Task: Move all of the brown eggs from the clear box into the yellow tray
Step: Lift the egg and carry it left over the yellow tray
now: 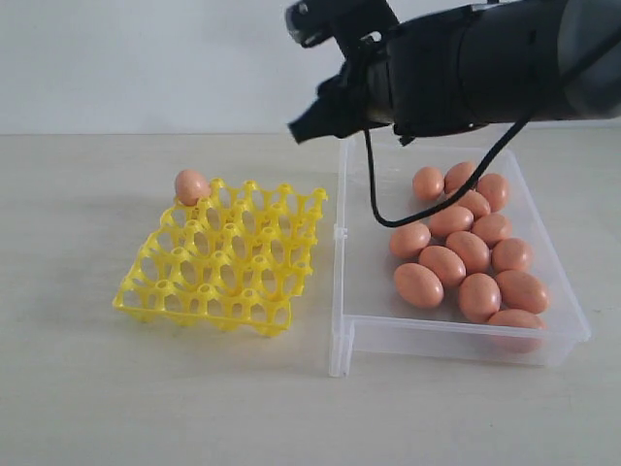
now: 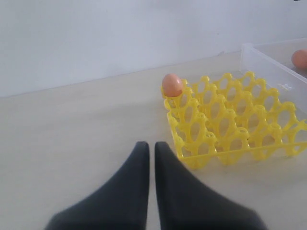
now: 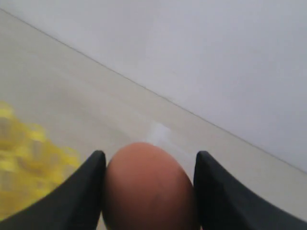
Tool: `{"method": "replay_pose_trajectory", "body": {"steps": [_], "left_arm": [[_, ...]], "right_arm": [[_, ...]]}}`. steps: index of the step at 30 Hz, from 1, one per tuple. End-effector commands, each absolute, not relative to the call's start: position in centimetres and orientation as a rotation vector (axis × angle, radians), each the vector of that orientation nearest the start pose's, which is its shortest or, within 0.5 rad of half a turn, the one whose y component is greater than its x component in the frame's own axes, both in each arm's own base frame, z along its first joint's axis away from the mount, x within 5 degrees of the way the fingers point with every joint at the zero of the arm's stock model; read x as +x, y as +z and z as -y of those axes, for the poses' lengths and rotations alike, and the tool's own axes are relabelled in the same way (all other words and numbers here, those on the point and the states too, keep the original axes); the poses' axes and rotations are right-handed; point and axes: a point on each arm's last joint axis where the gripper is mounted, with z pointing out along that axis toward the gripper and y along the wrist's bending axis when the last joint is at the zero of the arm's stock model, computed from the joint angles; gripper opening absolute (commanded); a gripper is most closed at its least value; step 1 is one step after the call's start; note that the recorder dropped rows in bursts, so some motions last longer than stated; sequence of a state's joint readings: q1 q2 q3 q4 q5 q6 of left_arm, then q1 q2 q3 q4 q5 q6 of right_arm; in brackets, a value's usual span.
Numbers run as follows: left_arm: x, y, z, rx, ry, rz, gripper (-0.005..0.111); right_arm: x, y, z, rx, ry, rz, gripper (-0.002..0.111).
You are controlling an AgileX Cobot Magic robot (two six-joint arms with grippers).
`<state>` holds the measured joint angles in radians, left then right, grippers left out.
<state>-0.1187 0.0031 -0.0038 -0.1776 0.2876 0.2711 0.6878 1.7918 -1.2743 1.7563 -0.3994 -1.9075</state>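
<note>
In the right wrist view my right gripper (image 3: 150, 155) is shut on a brown egg (image 3: 148, 187), one black finger on each side of it. From outside, that gripper (image 1: 309, 124) hangs above the far left corner of the clear box (image 1: 340, 291), with the egg hidden. Several brown eggs (image 1: 456, 257) lie in the box's right half. One egg (image 1: 191, 186) sits in the far left corner cup of the yellow tray (image 1: 204, 309). My left gripper (image 2: 151, 146) is shut and empty, high over the table short of the tray (image 2: 230, 115) and its egg (image 2: 172, 85).
The tray and box stand side by side on a pale table, the box to the right. A black cable (image 1: 388, 209) loops down from the right arm over the box. The box's corner (image 2: 268, 62) and one egg (image 2: 300, 58) show beyond the tray.
</note>
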Motion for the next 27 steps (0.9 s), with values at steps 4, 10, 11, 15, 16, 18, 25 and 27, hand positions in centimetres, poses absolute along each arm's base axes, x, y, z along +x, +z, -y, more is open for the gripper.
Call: {"method": "replay_pose_trajectory", "body": {"steps": [4, 10, 11, 15, 16, 18, 25, 27], "left_arm": [[5.4, 18.8, 1.1, 0.235, -0.060, -1.747, 0.004], [5.4, 18.8, 1.1, 0.235, -0.060, -1.747, 0.004], [5.4, 18.8, 1.1, 0.235, -0.060, -1.747, 0.004], [5.4, 18.8, 1.1, 0.235, -0.060, -1.747, 0.004], [5.4, 18.8, 1.1, 0.235, -0.060, -1.747, 0.004], [5.4, 18.8, 1.1, 0.235, -0.060, -1.747, 0.004], [5.4, 18.8, 1.1, 0.235, -0.060, -1.747, 0.004], [5.4, 18.8, 1.1, 0.235, -0.060, -1.747, 0.004]], "right_arm": [[29.4, 30.3, -28.2, -0.768, 0.828, -1.789, 0.000], [27.6, 28.5, -28.2, -1.031, 0.859, -1.943, 0.000], [27.7, 27.9, -27.9, -1.061, 0.790, -1.992, 0.000], [29.1, 27.1, -26.4, -0.993, 0.509, -2.078, 0.000], [29.4, 27.2, -26.3, -0.961, 0.473, -2.066, 0.000], [30.1, 27.6, -26.1, -0.877, 0.436, -2.004, 0.000], [30.8, 25.7, -25.7, -0.562, 0.419, -1.794, 0.000], [30.6, 24.3, -26.1, -0.532, 0.422, -1.757, 0.000]]}}
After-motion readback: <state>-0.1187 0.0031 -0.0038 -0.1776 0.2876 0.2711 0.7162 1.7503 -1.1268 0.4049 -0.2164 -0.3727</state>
